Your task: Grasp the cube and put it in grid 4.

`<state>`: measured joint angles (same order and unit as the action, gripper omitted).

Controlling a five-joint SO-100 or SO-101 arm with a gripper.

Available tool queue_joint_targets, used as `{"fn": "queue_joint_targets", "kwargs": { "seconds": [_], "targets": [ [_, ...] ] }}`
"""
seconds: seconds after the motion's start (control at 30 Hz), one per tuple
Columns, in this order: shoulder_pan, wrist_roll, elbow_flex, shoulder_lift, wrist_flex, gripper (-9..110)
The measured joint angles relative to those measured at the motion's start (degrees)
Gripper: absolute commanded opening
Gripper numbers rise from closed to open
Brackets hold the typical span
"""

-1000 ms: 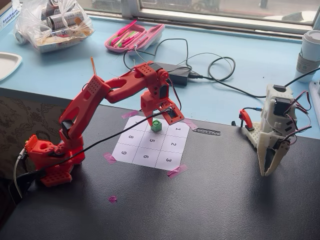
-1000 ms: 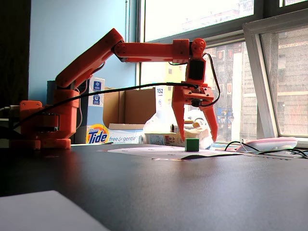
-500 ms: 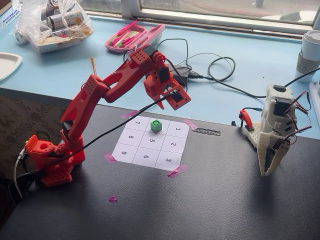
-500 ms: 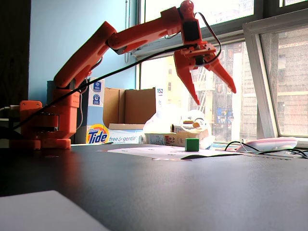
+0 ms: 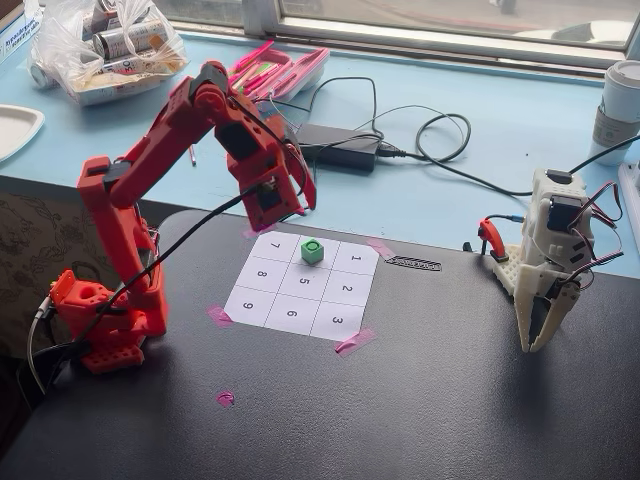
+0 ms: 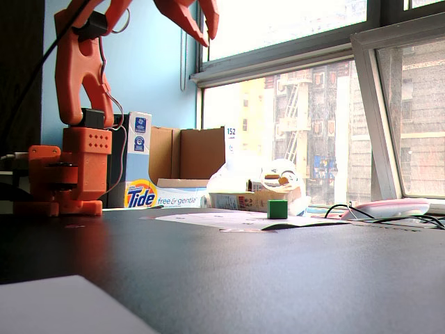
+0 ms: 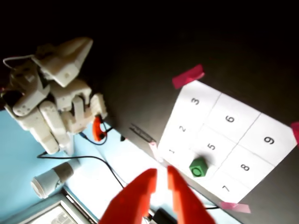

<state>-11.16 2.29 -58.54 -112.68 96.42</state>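
The green cube [image 5: 312,252] sits on the paper sheet [image 5: 305,282] in the far middle cell, between the cells printed 7 and 1. That is grid 4 [image 5: 326,248], and the cube hides its digit. The cube also shows in the low fixed view [image 6: 277,209] and in the wrist view [image 7: 198,167], where it lies just ahead of the fingertips. My red gripper [image 5: 296,208] hangs raised above the sheet's far left corner, well clear of the cube. Its jaws stand slightly apart and hold nothing [image 7: 162,171] [image 6: 208,35].
A white second arm [image 5: 550,260] stands at the right of the black table. Pink tape holds the sheet's corners, and a loose pink scrap [image 5: 225,397] lies near the front. A power adapter [image 5: 335,147], cables and a paper cup [image 5: 622,105] lie on the blue surface behind.
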Motion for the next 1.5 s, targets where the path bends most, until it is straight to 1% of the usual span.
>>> {"fn": "queue_joint_targets", "kwargs": {
  "seconds": [0.1, 0.27, 0.53, 0.7, 0.87, 1.0, 1.27, 1.5],
  "targets": [
    [4.22, -0.53, -13.54, -9.14, -3.52, 0],
    [8.53, -4.48, -40.69, -26.46, -15.73, 0],
    [10.2, -9.84, -80.42, -53.26, -40.08, 0],
    [9.84, -10.2, -97.65, -64.95, -49.31, 0],
    [11.16, -8.88, -108.54, -70.75, -52.47, 0],
    [11.34, -7.12, -113.29, -73.04, -51.77, 0],
    [12.48, -5.1, -114.26, -75.85, -41.66, 0],
    [12.66, -4.13, -115.58, -76.29, -40.08, 0]
  ]
}}
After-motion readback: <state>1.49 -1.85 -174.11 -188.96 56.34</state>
